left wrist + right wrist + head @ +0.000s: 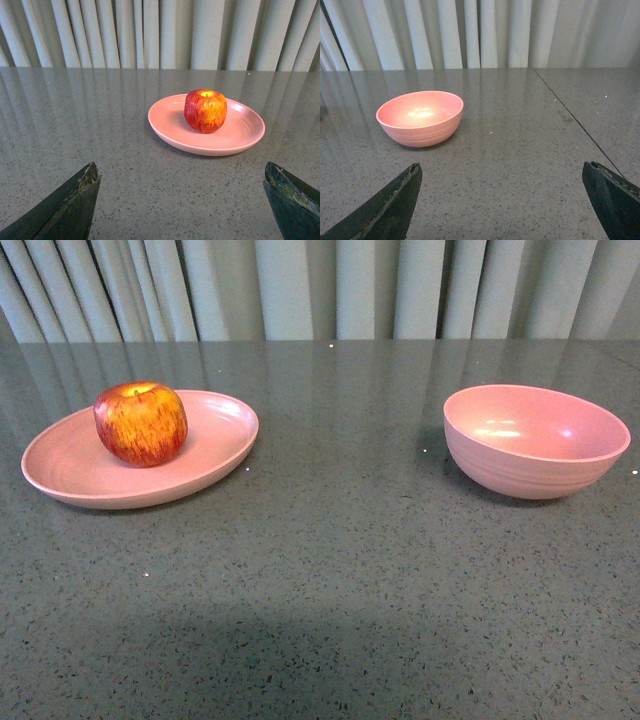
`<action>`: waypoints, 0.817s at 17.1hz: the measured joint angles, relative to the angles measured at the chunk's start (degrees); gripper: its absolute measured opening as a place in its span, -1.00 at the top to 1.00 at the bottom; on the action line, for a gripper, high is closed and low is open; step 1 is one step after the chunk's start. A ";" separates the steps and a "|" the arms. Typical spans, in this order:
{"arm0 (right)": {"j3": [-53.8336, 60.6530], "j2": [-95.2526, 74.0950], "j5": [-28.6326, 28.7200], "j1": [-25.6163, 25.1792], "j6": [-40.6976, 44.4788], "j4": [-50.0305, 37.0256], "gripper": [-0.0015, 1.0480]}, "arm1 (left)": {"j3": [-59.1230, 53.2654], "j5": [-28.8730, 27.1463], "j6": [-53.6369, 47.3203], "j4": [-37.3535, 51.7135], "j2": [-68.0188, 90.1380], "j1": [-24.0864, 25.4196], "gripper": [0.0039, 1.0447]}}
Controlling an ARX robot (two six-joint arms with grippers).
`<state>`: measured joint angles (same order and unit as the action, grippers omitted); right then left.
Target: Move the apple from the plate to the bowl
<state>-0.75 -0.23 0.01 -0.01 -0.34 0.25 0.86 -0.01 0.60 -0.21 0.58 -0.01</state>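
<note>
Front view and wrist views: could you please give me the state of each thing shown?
apple: upright, stem dimple up, resting on the plate.
plate: flat on the table, holding only the apple.
bowl: upright, empty.
left gripper: open, empty, short of the plate.
right gripper: open, empty, short of the bowl.

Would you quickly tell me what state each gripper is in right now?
Left gripper: open, fingers wide apart, holding nothing.
Right gripper: open, fingers wide apart, holding nothing.
</note>
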 joint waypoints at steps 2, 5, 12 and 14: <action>0.00 0.00 0.00 0.00 0.00 -0.02 -0.87 | 0.00 0.00 0.00 0.00 0.00 0.00 -0.88; 0.00 0.00 0.00 0.00 0.00 0.00 -0.87 | 0.00 0.00 0.00 0.00 0.00 0.00 -0.88; 0.00 0.00 0.00 0.00 0.00 0.00 -0.87 | 0.00 0.00 0.00 0.00 0.00 0.00 -0.88; 0.00 0.00 0.00 0.00 0.00 0.00 -0.87 | 0.00 0.00 0.00 0.00 0.00 0.00 -0.88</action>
<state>-0.75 -0.23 0.01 -0.01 -0.34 0.25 0.86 -0.01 0.60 -0.21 0.58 -0.01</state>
